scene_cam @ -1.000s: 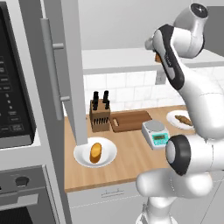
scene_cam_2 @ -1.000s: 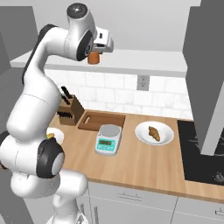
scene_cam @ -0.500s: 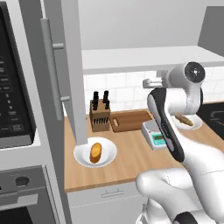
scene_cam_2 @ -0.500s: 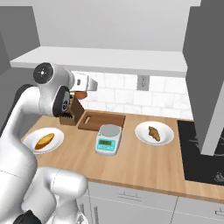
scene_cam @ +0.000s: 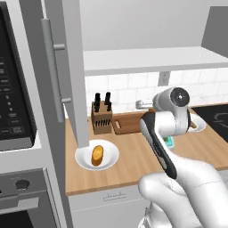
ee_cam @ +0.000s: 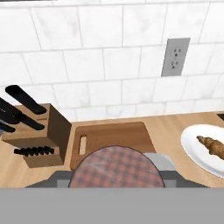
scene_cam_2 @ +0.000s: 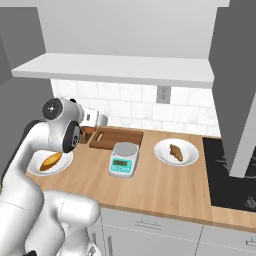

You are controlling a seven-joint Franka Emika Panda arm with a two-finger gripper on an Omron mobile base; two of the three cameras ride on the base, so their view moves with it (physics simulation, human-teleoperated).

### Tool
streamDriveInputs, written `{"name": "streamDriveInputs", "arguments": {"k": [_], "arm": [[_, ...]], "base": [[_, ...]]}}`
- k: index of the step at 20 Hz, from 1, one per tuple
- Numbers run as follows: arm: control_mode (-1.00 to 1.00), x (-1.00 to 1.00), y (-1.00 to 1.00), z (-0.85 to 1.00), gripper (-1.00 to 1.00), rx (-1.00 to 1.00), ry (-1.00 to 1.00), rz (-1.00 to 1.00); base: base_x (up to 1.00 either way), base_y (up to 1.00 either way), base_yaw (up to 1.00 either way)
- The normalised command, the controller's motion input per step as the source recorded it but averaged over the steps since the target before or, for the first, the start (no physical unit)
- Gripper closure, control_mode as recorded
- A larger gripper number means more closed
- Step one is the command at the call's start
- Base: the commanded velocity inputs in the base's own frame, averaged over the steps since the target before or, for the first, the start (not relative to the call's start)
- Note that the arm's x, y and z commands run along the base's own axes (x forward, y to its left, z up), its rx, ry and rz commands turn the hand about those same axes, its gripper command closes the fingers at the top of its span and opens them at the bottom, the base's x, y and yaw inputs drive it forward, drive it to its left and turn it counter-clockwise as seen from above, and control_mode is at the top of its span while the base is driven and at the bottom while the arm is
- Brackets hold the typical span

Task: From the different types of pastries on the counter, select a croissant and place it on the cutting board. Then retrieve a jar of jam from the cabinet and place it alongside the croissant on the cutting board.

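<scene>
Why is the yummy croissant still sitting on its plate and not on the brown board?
That is the odd bit. The croissant lies on its white plate, and the cutting board is bare. Yet the gripper already holds the jar of jam above the board. Nothing looks spilled or broken.

knife block left of cutting board

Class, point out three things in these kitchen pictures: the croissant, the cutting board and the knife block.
croissant [scene_cam_2: 175, 152], right base view, middle of the pastry on its white plate.
cutting board [ee_cam: 114, 136], hand view, bare wood at the board's centre.
knife block [scene_cam: 101, 118], left base view, front face of the block.
</scene>
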Motion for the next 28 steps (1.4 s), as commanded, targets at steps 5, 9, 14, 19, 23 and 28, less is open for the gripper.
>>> {"name": "streamDriveInputs", "arguments": {"k": [5,9,14,19,23,28], "arm": [[-1.0,0.32,0.31,-0.24,1.0,0.07,0.2,0.01],[-1.0,0.46,0.0,-0.57,1.0,0.11,0.07,0.0],[-1.0,-0.29,0.1,-0.53,1.0,0.11,0.01,-0.01],[-1.0,-0.7,0.01,-0.75,1.0,0.06,0.0,-0.04],[-1.0,0.67,0.0,0.05,1.0,0.07,-0.01,-0.02],[-1.0,0.97,0.03,0.22,1.0,0.0,-0.12,-0.08]], "base": [[0.0,0.0,0.0],[0.0,0.0,0.0],[0.0,0.0,0.0],[0.0,0.0,0.0],[0.0,0.0,0.0],[0.0,0.0,0.0]]}}
